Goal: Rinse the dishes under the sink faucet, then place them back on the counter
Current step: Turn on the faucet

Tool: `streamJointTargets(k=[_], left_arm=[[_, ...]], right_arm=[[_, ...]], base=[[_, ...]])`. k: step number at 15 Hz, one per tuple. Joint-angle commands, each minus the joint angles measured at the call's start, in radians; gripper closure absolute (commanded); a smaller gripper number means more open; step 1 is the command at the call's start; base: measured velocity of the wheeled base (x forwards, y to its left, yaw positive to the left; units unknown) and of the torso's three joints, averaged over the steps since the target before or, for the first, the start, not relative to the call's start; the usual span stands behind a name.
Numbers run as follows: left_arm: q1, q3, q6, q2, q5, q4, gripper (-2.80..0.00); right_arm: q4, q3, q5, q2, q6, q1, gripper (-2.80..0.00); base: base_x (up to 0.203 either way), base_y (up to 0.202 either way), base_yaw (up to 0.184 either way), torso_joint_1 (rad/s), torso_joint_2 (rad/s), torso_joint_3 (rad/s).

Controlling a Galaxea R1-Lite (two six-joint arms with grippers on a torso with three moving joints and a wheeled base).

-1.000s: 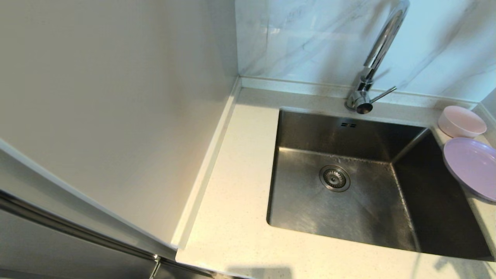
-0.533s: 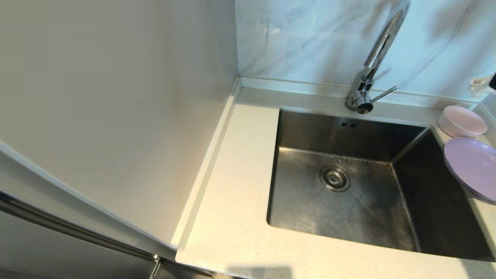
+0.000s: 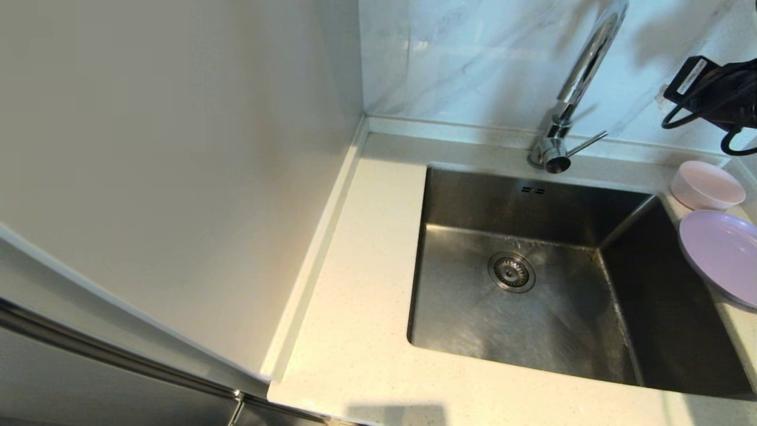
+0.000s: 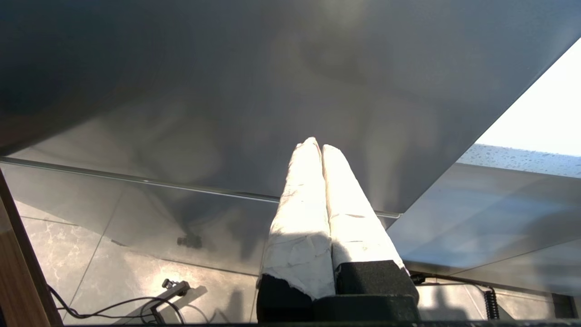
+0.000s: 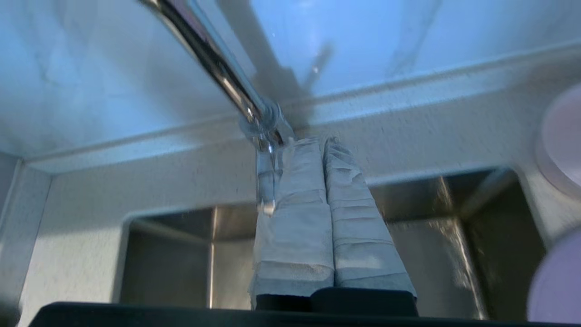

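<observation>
The pink bowl (image 3: pixel 707 185) and the lilac plate (image 3: pixel 721 254) rest on the counter (image 3: pixel 366 266) right of the sink (image 3: pixel 532 201), the plate partly overhanging the basin. The chrome faucet (image 3: pixel 582 71) rises behind the sink, its lever (image 3: pixel 585 144) pointing right. My right arm's black wrist (image 3: pixel 709 92) hangs high at the right, above the bowl. In the right wrist view my right gripper (image 5: pixel 323 141) is shut and empty, its tips close beside the lever (image 5: pixel 266 181) below the faucet (image 5: pixel 213 59). My left gripper (image 4: pixel 316 144) is shut, parked low by a cabinet front.
A plain cream wall panel (image 3: pixel 177 148) stands along the counter's left side, and grey-veined marble tiles (image 3: pixel 461 59) rise behind. The drain strainer (image 3: pixel 511 272) sits in the dry basin floor. Bowl (image 5: pixel 563 136) and plate (image 5: pixel 556 281) show at the right wrist view's edge.
My right arm has come into the head view at the upper right and moved left, towards the faucet. Bowl, plate and lever have not moved.
</observation>
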Motion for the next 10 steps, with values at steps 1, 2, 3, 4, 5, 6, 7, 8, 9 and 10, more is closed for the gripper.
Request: streamJointTargets(k=[1,2,3,4,5,6,7,8,9,10], left_arm=[[0.000,0.000,0.000,0.000,0.000,0.000,0.00],[0.000,0.000,0.000,0.000,0.001,0.000,0.00],[0.000,0.000,0.000,0.000,0.001,0.000,0.00],[0.000,0.000,0.000,0.000,0.001,0.000,0.00],[0.000,0.000,0.000,0.000,0.001,0.000,0.00],[0.000,0.000,0.000,0.000,0.000,0.000,0.00],[0.000,0.000,0.000,0.000,0.001,0.000,0.00],[0.000,0.000,0.000,0.000,0.000,0.000,0.00],[0.000,0.000,0.000,0.000,0.001,0.000,0.00],[0.000,0.000,0.000,0.000,0.001,0.000,0.00]], right_arm=[[-0.016,-0.071,0.000,0.103,0.005,-0.001,0.00],[-0.053,-0.075,0.001,0.124,0.006,-0.001,0.00],[-0.084,-0.076,0.001,0.142,0.005,-0.001,0.00],[-0.109,-0.077,0.001,0.163,0.004,-0.002,0.00],[-0.133,-0.085,0.000,0.185,0.001,0.000,0.00],[-0.150,-0.102,-0.002,0.207,-0.003,0.000,0.00],[-0.156,-0.116,-0.002,0.226,-0.011,0.000,0.00],[-0.158,-0.126,-0.002,0.246,-0.020,0.000,0.00],[-0.160,-0.137,-0.003,0.266,-0.028,0.000,0.00],[-0.162,-0.161,-0.003,0.284,-0.034,0.000,0.00]], base=[[0.000,0.000,0.000,0.000,0.00,0.000],[0.000,0.000,0.000,0.000,0.00,0.000],[0.000,0.000,0.000,0.000,0.00,0.000],[0.000,0.000,0.000,0.000,0.00,0.000],[0.000,0.000,0.000,0.000,0.00,0.000],[0.000,0.000,0.000,0.000,0.00,0.000],[0.000,0.000,0.000,0.000,0.00,0.000],[0.000,0.000,0.000,0.000,0.00,0.000],[0.000,0.000,0.000,0.000,0.00,0.000],[0.000,0.000,0.000,0.000,0.00,0.000]])
